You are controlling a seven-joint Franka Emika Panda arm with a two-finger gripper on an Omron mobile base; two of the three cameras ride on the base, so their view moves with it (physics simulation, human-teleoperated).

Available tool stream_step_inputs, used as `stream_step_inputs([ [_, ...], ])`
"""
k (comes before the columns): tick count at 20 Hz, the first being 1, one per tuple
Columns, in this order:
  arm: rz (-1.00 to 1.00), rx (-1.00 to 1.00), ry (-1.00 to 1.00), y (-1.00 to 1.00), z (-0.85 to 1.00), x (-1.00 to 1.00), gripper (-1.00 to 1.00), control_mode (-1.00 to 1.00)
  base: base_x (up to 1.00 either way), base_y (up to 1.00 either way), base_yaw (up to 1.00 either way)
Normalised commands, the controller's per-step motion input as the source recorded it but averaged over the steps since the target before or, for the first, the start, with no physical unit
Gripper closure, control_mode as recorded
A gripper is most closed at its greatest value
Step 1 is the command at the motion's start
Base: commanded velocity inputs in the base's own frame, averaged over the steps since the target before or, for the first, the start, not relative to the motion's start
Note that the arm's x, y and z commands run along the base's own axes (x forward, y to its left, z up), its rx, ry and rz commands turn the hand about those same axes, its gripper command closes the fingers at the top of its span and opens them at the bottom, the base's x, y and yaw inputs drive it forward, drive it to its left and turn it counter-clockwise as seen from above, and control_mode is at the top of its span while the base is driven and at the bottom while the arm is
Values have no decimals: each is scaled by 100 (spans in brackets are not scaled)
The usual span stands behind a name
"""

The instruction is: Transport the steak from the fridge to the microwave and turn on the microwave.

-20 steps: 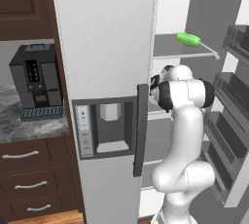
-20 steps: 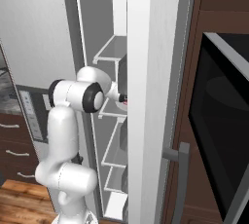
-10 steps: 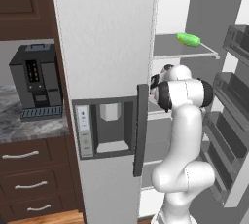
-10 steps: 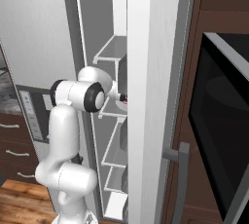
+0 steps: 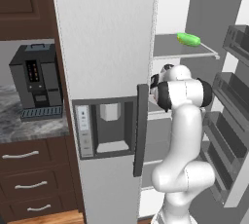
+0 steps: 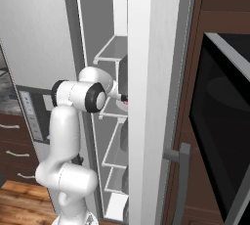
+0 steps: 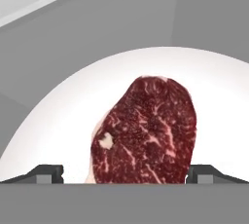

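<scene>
Marbled dark-red steak (image 7: 146,130) flat on a white plate (image 7: 58,121) inside the open grey-white fridge (image 5: 107,47).

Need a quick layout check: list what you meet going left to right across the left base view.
Coffee machine → closed fridge door with its dispenser panel → dark door handle → robot arm → green vegetable on an upper shelf → open door's shelves.

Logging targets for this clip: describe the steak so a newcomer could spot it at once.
Inside the open fridge, on a grey shelf, lies a round white plate. The steak rests flat on it: dark red and marbled with a pale edge, unlike the green oblong vegetable on the shelf above.
</scene>
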Motion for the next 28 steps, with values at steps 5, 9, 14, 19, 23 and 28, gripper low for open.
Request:
stream_step_inputs([
  [5, 1, 0, 0, 0, -27, 0, -100, -100, 0, 0, 0],
  [9, 1, 0, 0, 0, -30, 0, -100, -100, 0, 0, 0],
  [14, 4, 0, 1, 0, -32, -2, -100, -100, 0, 0, 0],
  [19, 7, 0, 1, 0, -34, -3, -100, -100, 0, 0, 0],
  [23, 8, -1, 1, 0, -36, -2, -100, -100, 0, 0, 0],
  [28, 7, -3, 2, 0, -38, -1, -100, -100, 0, 0, 0],
])
